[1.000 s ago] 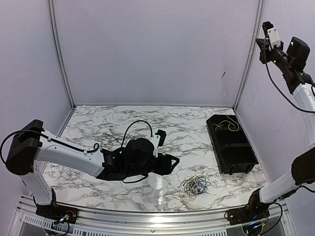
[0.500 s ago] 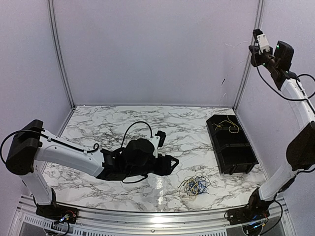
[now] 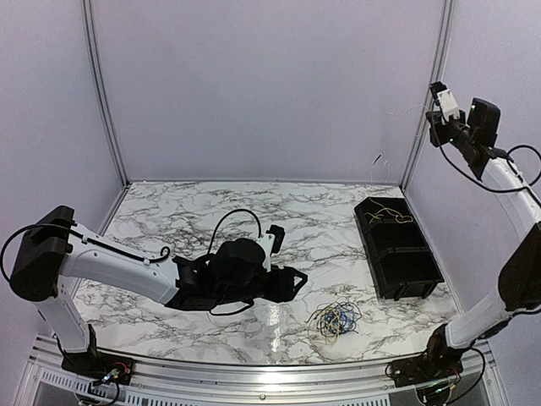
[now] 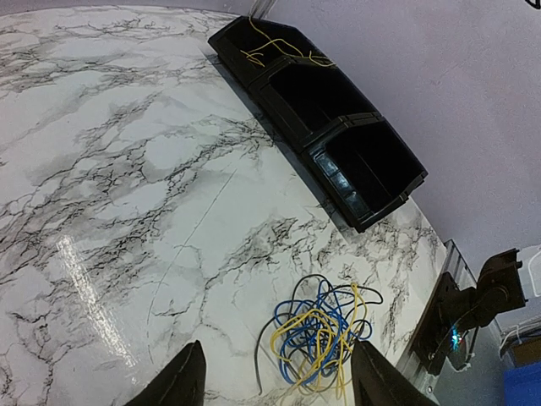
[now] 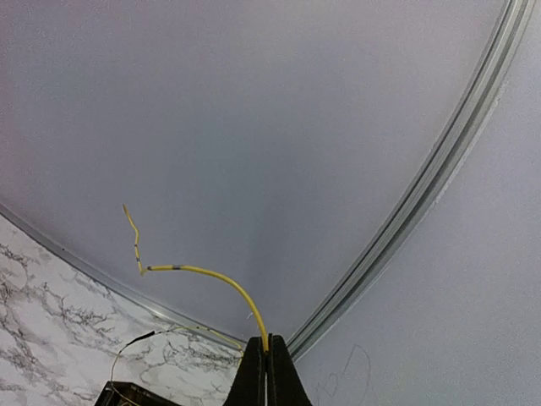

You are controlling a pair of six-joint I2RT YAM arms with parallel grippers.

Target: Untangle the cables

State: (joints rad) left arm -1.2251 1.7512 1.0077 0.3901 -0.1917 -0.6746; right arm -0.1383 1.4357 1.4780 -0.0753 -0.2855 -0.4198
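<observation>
A tangle of thin yellow, blue and black cables (image 3: pixel 335 319) lies on the marble table near the front edge. My left gripper (image 3: pixel 297 282) hovers low just left of it, open, with nothing between its fingers. In the left wrist view the tangle (image 4: pixel 325 338) sits ahead, close to the right finger (image 4: pixel 372 381). My right gripper (image 3: pixel 438 90) is raised high at the back right corner. It is shut (image 5: pixel 267 372) on one yellow cable (image 5: pixel 211 275), which curves up and left from the fingertips. The lower part of this cable (image 3: pixel 390 213) hangs down into the far compartment of the black bin (image 3: pixel 410 289).
The black bin (image 4: pixel 338 178), with three compartments, stands on the right side of the table. Lilac walls enclose the table on three sides. A metal rail (image 3: pixel 254 372) runs along the near edge. The right arm's base (image 4: pixel 473 296) stands at the near edge, to the right of the tangle.
My right gripper has come down and leftward from the top right corner, still shut on the yellow cable. The left arm and the tangle have not moved.
</observation>
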